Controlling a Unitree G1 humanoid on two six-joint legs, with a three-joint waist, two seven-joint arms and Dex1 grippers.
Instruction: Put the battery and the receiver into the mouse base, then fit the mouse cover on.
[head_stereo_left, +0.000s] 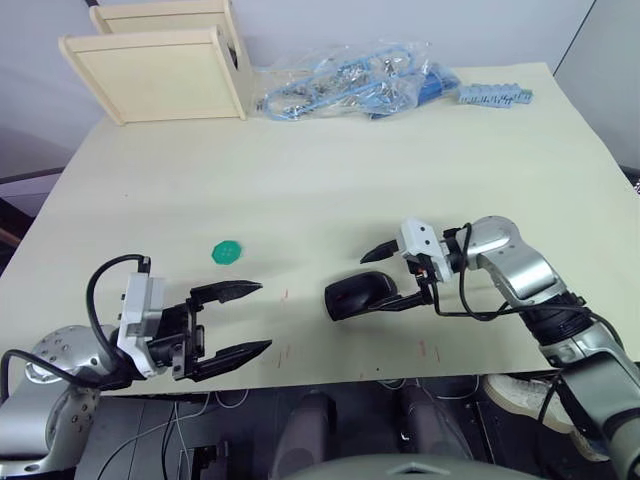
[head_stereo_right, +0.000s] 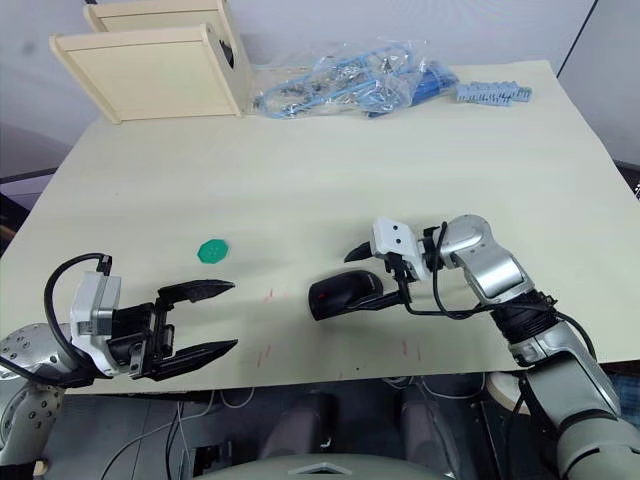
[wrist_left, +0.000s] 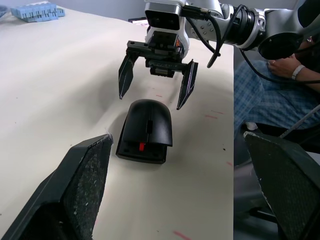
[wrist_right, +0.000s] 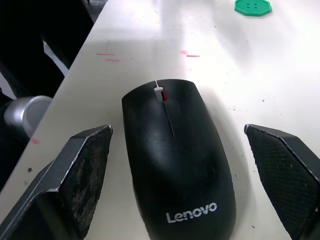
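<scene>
While the smooth glossy black curved mouse cover (wrist_right: 177, 150) sits askew and not fully seated on the black oval mouse base (wrist_left: 141, 151), the mouse lies flat on the pale cream tabletop (head_stereo_left: 330, 170) near its front edge, with a small red scroll wheel (wrist_right: 163, 95) showing at the nose and white "Lenovo" lettering on its back end.

Just beyond that back end hovers the right tool (head_stereo_left: 398, 275), its two black fingers spread apart, one on either side of the mouse's tail without touching it; nothing is held between them. Well to the other side of the mouse, close to the same tabletop edge, the left tool (head_stereo_left: 240, 319) points toward the mouse's nose, its two black fingers also spread wide and empty.

Between the left tool and the far part of the tabletop, away from the mouse, lies a flat green octagonal disc (head_stereo_left: 227, 251). A few faint red marks dot the tabletop close to the mouse. Far behind the mouse, along the back edge, stand a light wooden rack (head_stereo_left: 160, 70), a clear plastic bag of blue parts (head_stereo_left: 350, 85) and a strip of blue-grey blocks (head_stereo_left: 495, 95).
</scene>
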